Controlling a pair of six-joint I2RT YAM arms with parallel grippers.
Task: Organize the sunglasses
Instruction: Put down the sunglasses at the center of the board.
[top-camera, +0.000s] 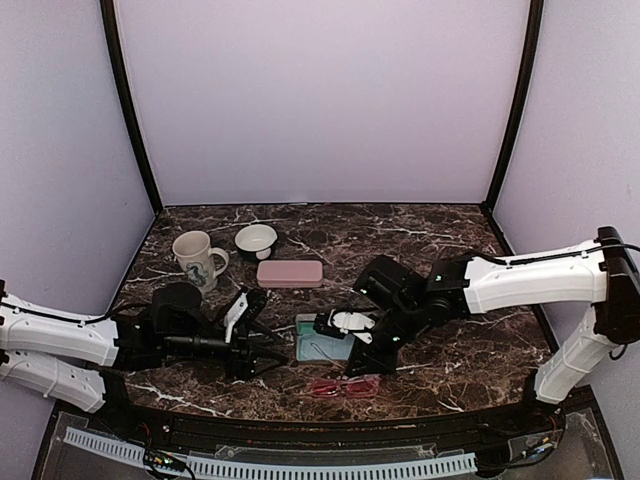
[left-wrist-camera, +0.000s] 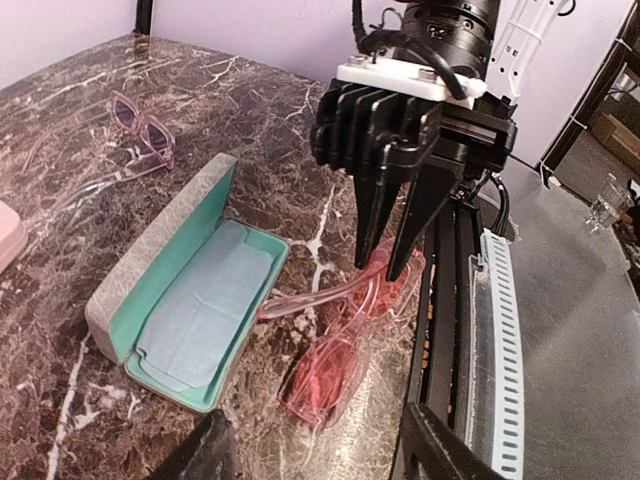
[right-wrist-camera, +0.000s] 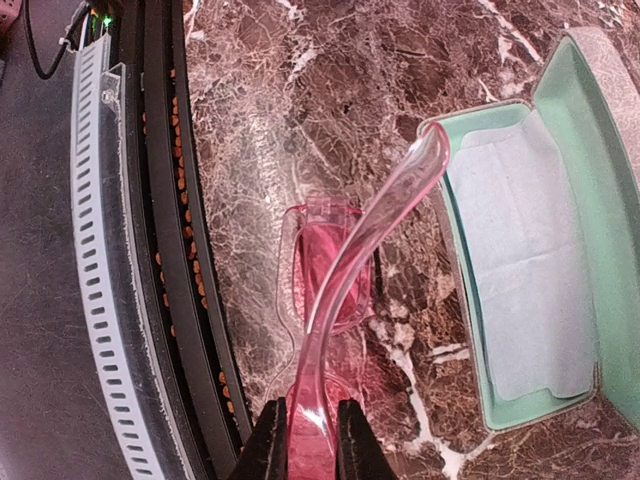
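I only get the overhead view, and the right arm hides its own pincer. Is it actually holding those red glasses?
Observer: Yes. The wrist camera shows the right pincer shut on the red sunglasses, at one end of the frame.
Operator: Are they folded up?
Observer: No. One temple is swung out, and its tip reaches the near rim of the open case.
Operator: Anything inside that case?
Observer: Just a light-blue cloth, lying flat.
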